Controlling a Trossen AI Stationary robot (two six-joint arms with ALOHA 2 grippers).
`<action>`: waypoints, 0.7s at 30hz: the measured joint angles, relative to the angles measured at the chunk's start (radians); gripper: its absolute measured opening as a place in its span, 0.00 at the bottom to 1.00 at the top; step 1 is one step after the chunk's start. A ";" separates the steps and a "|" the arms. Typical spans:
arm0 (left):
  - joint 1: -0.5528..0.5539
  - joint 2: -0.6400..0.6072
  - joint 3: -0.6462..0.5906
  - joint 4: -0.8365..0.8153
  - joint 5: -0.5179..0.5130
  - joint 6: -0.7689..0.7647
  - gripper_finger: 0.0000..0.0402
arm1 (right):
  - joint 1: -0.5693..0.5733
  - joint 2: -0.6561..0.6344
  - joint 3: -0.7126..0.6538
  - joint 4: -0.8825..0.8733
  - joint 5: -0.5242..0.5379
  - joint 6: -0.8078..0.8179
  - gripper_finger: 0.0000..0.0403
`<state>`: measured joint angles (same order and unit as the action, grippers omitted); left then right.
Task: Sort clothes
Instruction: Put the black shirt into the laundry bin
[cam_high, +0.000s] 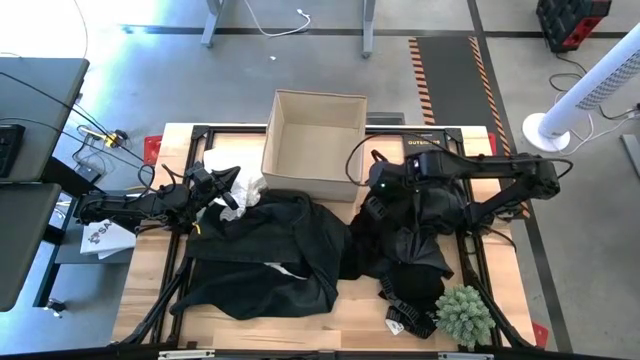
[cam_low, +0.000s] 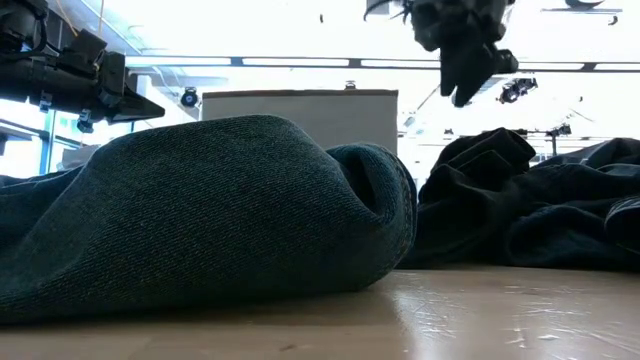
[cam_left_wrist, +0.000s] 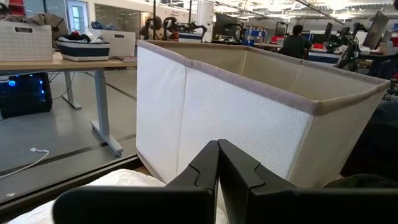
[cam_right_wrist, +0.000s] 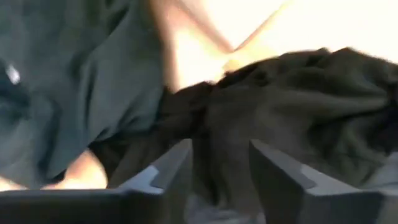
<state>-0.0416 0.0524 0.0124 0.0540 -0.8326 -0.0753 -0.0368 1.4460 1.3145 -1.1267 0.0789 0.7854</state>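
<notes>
A large black garment lies spread over the table's middle and takes up the left and middle of the low view. More black garments are heaped to its right. A thin white cloth lies bunched between the big garment and the box, and it also shows in the left wrist view. My left gripper is shut just above this white cloth, pointing at the box. My right gripper is open and empty, raised above the right black heap. It shows high up in the low view. My left gripper's shut fingers are right over the white cloth. I cannot tell whether they touch it, and nothing shows between them.
An open beige fabric box stands at the table's far middle, its wall close in front of my left gripper. A small green plant stands at the near right. A white sheet lies off the left edge. One person sits in the room beyond.
</notes>
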 joint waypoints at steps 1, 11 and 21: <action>0.000 0.000 0.000 0.000 0.000 0.000 0.02 | -0.002 0.000 -0.010 0.004 0.022 0.000 0.47; 0.000 0.000 0.000 0.000 0.000 0.000 0.02 | -0.042 0.038 -0.266 0.178 0.017 0.048 0.61; 0.000 0.000 0.000 0.000 0.000 0.000 0.02 | -0.043 0.172 -0.482 0.506 0.010 0.049 0.21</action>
<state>-0.0418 0.0525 0.0126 0.0540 -0.8326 -0.0756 -0.0799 1.6182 0.8323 -0.6210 0.0891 0.8341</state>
